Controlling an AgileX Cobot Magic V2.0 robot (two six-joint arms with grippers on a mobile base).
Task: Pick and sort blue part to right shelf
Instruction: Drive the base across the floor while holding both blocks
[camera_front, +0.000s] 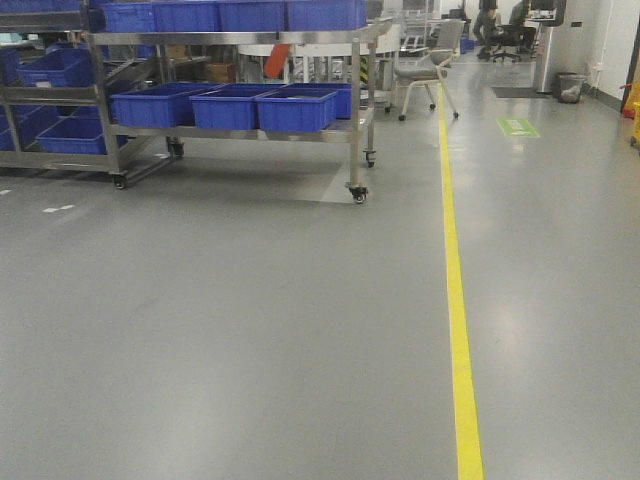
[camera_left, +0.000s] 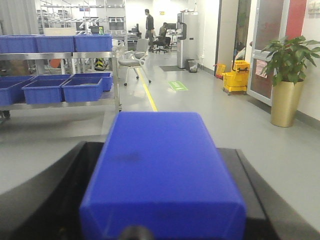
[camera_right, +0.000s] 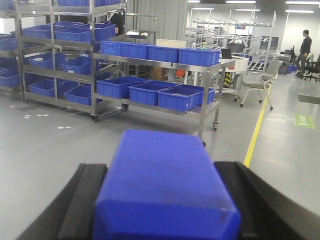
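Since each wrist view is filled by a held block, those first: left gripper has its jaws closed on a blue part, black jaws against its two long sides. Its long axis runs straight out from the wrist, far end aimed just right of the right shelf. Right gripper is the same, jaws clamped on the other blue part, long axis forward, far end aimed at the shelf's near corner. Both parts are well apart from the shelf, grey floor between. Blue crates sit on its lower and top levels. Yellow line runs right of the shelf, chair beyond it, second rack left of it.
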